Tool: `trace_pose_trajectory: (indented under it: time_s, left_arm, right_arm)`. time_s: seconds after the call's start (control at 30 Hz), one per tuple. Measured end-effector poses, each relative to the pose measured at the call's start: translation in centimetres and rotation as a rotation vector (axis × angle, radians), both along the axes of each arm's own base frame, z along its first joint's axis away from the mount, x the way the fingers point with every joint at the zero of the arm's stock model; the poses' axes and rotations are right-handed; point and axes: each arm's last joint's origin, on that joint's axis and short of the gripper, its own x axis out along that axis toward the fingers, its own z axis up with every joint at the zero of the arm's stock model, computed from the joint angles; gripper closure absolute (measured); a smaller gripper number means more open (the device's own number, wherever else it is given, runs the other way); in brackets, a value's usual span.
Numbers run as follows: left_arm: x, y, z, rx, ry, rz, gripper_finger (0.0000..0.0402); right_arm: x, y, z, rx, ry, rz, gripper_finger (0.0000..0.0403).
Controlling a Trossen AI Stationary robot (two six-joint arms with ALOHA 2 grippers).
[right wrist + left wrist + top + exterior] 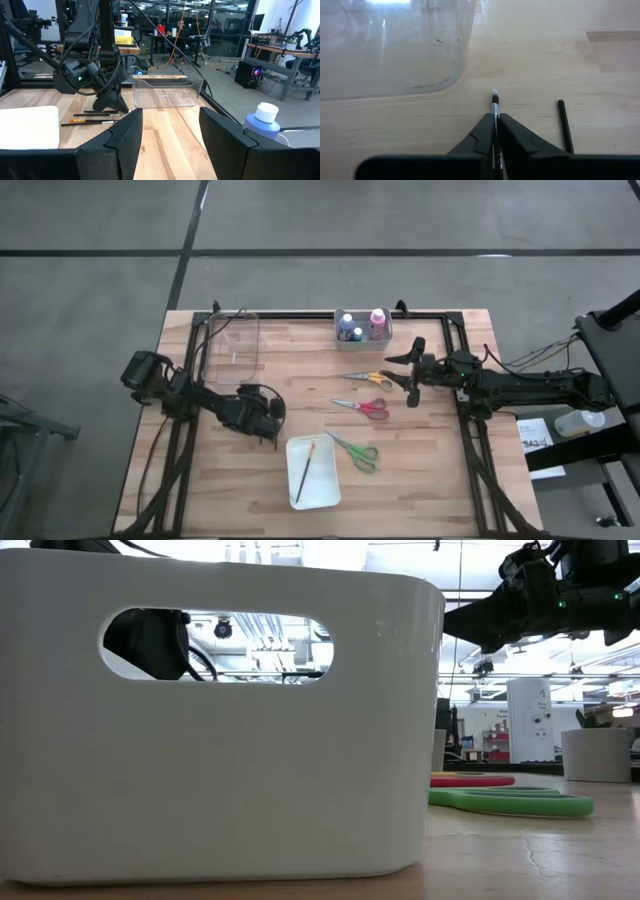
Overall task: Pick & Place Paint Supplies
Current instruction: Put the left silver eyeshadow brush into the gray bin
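Black-handled and thin, a brush [494,107] sits pinched between the fingers of my left gripper [494,131], which are closed on its shaft, the bristle tip projecting just past the fingertips over the wooden table [545,65]. Just to one side of those fingers a second dark brush [565,125] lies flat on the boards, untouched. Beyond the fingertips stands the clear plastic bin [390,45], its rounded corner near the held brush tip but apart from it. From above, I see the left gripper [268,418] between that clear bin [233,340] and the white tray [313,472], in which one black brush [304,471] with an orange end lies. My right gripper [165,132] hangs with its fingers spread apart and nothing between them; a blue bottle with a white cap [262,122] shows just outside one finger. In the overhead view the right gripper [412,378] is just beside the orange-handled scissors [368,378], with the red-handled scissors [364,407] and green-handled scissors [356,451] farther off toward the tray. Past the right fingers, a small grey caddy [362,327] holds the pink bottle [377,319] and further bottles.
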Motion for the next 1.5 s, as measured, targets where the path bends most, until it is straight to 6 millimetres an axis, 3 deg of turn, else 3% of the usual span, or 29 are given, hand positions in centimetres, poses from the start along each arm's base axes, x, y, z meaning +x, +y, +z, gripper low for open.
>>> trace_pose_trajectory:
  time_s: [0.1,0.87,1.5]
  left_arm:
    - [0.0,0.0,0.0,-0.001,-0.006,0.003,0.0391]
    - [0.0,0.0,0.5,-0.031,-0.020,0.002,0.0376]
    - [-0.2,-0.2,1.7,-0.176,-0.030,0.006,0.0376]
  right_arm:
    - [0.0,0.0,0.0,0.000,0.000,0.000,0.0209]
    - [0.0,0.0,0.0,0.000,0.000,0.000,0.0209]
    - [0.0,0.0,0.0,0.000,0.000,0.000,0.0209]
